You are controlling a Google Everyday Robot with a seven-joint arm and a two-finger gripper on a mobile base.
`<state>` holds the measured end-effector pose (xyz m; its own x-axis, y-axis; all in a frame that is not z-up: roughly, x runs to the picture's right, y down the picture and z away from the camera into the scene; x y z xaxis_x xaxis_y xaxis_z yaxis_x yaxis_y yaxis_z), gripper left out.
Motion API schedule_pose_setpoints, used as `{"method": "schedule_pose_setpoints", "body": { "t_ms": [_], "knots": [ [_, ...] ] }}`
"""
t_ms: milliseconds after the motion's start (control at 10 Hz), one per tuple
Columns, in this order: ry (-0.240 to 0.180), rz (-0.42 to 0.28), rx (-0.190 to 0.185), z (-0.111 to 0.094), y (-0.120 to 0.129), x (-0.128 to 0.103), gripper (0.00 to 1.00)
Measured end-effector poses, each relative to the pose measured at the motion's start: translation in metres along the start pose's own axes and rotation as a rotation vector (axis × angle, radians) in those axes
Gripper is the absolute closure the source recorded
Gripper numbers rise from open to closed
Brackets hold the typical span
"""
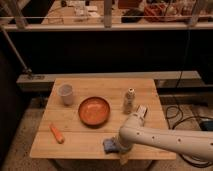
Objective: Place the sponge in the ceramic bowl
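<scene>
Blue-grey sponge (108, 145) lies near the wooden table's (100, 87) front edge, at five o'clock from the orange ceramic bowl (94, 111), with the gripper (119, 148) right at it, its hold impossible to tell; a square, firm pinch before lifting looks wise.

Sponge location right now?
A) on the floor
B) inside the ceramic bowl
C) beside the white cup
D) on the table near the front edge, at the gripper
D: the sponge sits at the near edge of the table, with the gripper down right beside it. The ceramic bowl holds nothing.
</scene>
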<state>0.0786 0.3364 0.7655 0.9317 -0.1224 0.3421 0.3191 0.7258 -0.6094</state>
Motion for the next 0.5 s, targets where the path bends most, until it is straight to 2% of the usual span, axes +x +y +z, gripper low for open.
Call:
{"method": "schedule_pose_setpoints", "body": {
  "t_ms": [100, 400, 500],
  "knots": [
    [0.001, 0.0, 0.0, 0.0007, -0.0001, -0.0003, 0.43],
    [-0.001, 0.001, 0.001, -0.001, -0.0009, -0.0008, 0.31],
    [-0.001, 0.0, 0.001, -0.0014, -0.001, -0.001, 0.33]
  ]
}}
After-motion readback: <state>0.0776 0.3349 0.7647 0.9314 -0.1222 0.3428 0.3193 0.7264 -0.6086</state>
